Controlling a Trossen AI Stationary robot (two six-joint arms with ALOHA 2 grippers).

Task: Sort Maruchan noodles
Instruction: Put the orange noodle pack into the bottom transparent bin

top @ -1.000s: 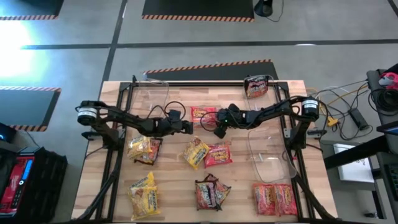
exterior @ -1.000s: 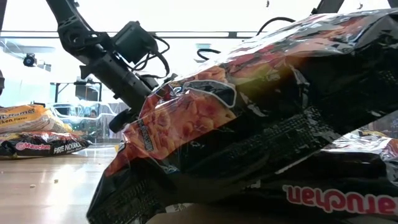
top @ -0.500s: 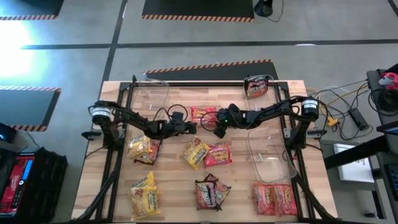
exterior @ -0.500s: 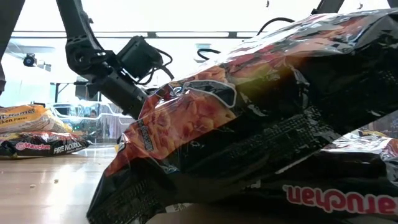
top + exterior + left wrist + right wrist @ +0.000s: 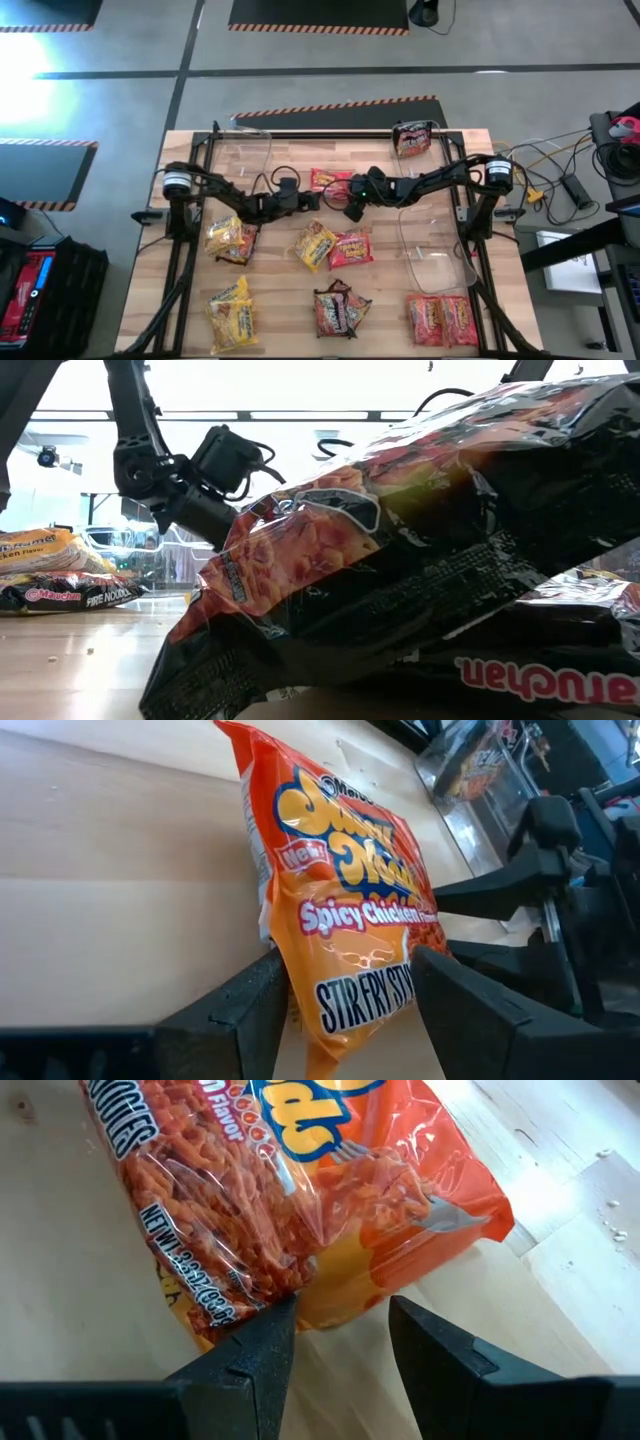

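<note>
An orange Maruchan packet (image 5: 329, 181) lies flat at the table's middle, toward the far side. My left gripper (image 5: 308, 201) is open at its left end. In the left wrist view its fingers (image 5: 262, 1002) stand on either side of the packet's end (image 5: 350, 990). My right gripper (image 5: 352, 207) is open by the packet's right near corner (image 5: 340, 1295). Other packets lie flat: yellow ones (image 5: 232, 240) (image 5: 231, 309) (image 5: 313, 244), a red one (image 5: 351, 248), dark ones (image 5: 340, 310) and red ones (image 5: 440, 318). In the low view a dark packet (image 5: 420, 570) hides both grippers. My left gripper has the orange packet's left end (image 5: 350, 990) between its open fingers, coming at it low from the table's left and along the packet. Whether the fingers touch it, I cannot tell. The packet lies flat on the table.
Clear bins stand at the far left (image 5: 246, 152), the far right (image 5: 413, 140) with a dark packet inside, and the right side (image 5: 432, 243). A black frame (image 5: 190, 230) borders the work area. Bare wood (image 5: 285, 290) shows between the packets.
My left arm has swung toward the table's right, carrying its gripper closer to the orange packet's left end. The right arm and the other packets have stayed put, but the orange packet has shifted slightly to the right.
</note>
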